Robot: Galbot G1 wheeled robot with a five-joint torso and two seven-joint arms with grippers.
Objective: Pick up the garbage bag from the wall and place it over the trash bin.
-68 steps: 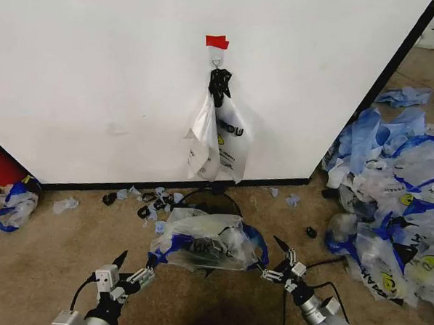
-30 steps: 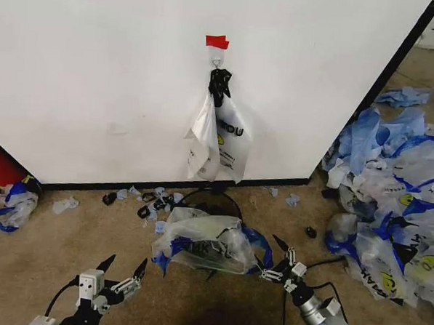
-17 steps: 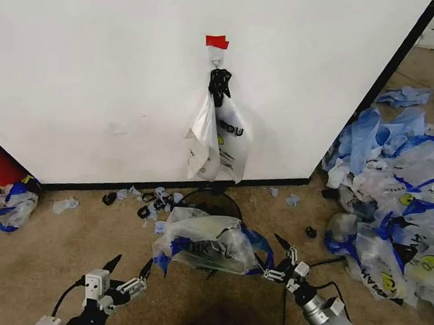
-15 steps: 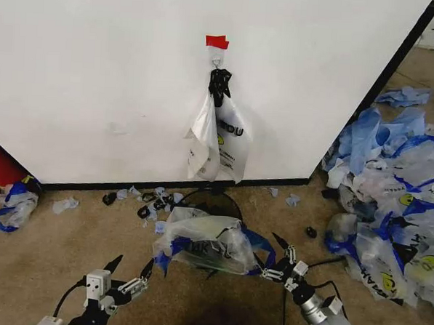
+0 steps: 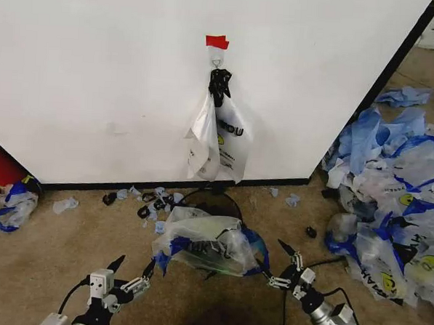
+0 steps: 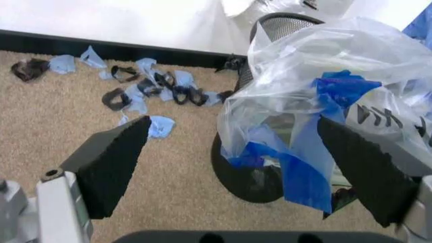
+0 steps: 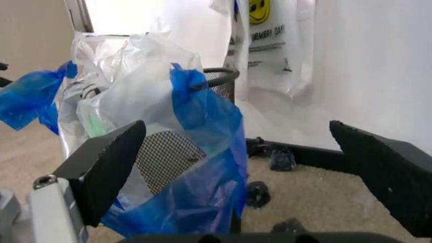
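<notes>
Near the bottom edge of the head view, both grippers sit low, each w/ jaws spread and holding nothing. Left gripper (image 5: 130,272) is at the near-left of the trash bin (image 5: 213,204); right gripper (image 5: 284,266) is at its near-right, tips close to the blue trim of the plastic. Between them a garbage bag (image 5: 207,242) lies draped over the bin's near rim, crumpled, blue handles hanging down either side, not touching either gripper as far as I can tell.

From the left wrist, the draped bag (image 6: 337,106) covers the mesh bin (image 6: 260,177), w/ both pads (image 6: 111,162) wide apart in front. From the right wrist, the same bag (image 7: 169,131) hangs over the rim (image 7: 219,76), jaws wide.

Key relation: bag runs left-right across the bin, straight ahead and between the two arms; right arm looks slightly nearer.

Farther off, another bag (image 5: 220,137) hangs on the hook under red tape (image 5: 217,41) on the wall (image 5: 98,76). Heap of bags (image 5: 390,201) lies far right; blue scraps (image 5: 149,199) at the wall's base.
</notes>
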